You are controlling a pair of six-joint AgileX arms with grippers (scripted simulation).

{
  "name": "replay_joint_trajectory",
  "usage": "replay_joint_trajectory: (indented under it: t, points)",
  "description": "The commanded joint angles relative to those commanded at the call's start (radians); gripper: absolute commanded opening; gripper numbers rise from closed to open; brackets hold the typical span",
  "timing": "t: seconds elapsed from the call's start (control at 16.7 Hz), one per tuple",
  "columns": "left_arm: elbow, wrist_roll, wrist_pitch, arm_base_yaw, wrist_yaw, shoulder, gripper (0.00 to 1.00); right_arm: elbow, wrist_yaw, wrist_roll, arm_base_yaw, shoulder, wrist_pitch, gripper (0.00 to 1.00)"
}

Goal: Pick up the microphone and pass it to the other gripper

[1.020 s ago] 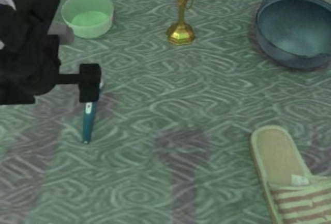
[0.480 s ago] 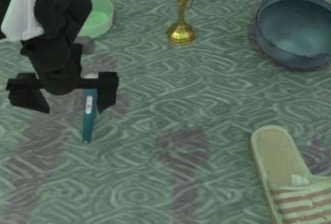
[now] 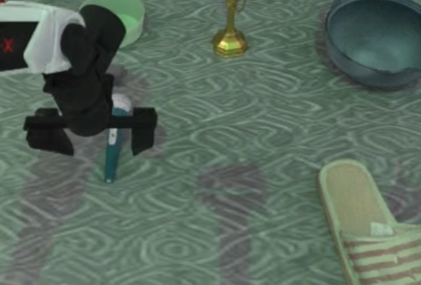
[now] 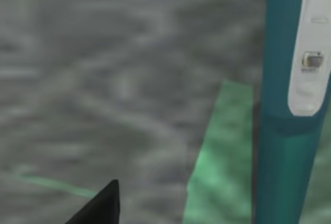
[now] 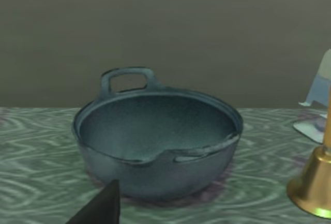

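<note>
You are looking down on a table covered in a green swirl-patterned cloth [image 3: 263,133]. Your left gripper [image 3: 91,133], a black two-fingered claw on a black and white arm, hangs over the left part of the table with its fingers spread wide apart, holding nothing. The slim toy microphone [image 3: 113,153], with a teal tapered handle, a white strip and a round white head, lies flat on the cloth between those fingers, its head partly hidden under the arm and its handle pointing toward the near edge. In the left wrist view, the teal handle [image 4: 289,131] fills one side, with one black fingertip [image 4: 101,206] well apart from it.

A pale green round bowl [image 3: 128,12] sits near the far left corner. A gold trophy-like stand [image 3: 230,38] is at the middle of the far edge. A dark blue-grey handled pot [image 3: 375,35] occupies the far right corner. A beige striped slipper [image 3: 362,222] lies at the near right corner. Your right arm is out of the top view; its wrist camera faces the pot [image 5: 155,141].
</note>
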Motion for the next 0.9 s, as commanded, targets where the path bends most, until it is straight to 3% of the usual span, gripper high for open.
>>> replay_joint_trajectory:
  t: [0.24, 0.54, 0.9]
  points:
    - [-0.071, 0.004, 0.165, 0.003, 0.001, 0.092, 1.00, 0.000, 0.000, 0.000, 0.000, 0.000, 0.000, 1.00]
    - [-0.084, 0.005, 0.192, 0.004, 0.001, 0.110, 1.00, 0.000, 0.000, 0.000, 0.000, 0.000, 0.000, 1.00]
    - [-0.084, 0.005, 0.192, 0.004, 0.001, 0.110, 0.55, 0.000, 0.000, 0.000, 0.000, 0.000, 0.000, 1.00]
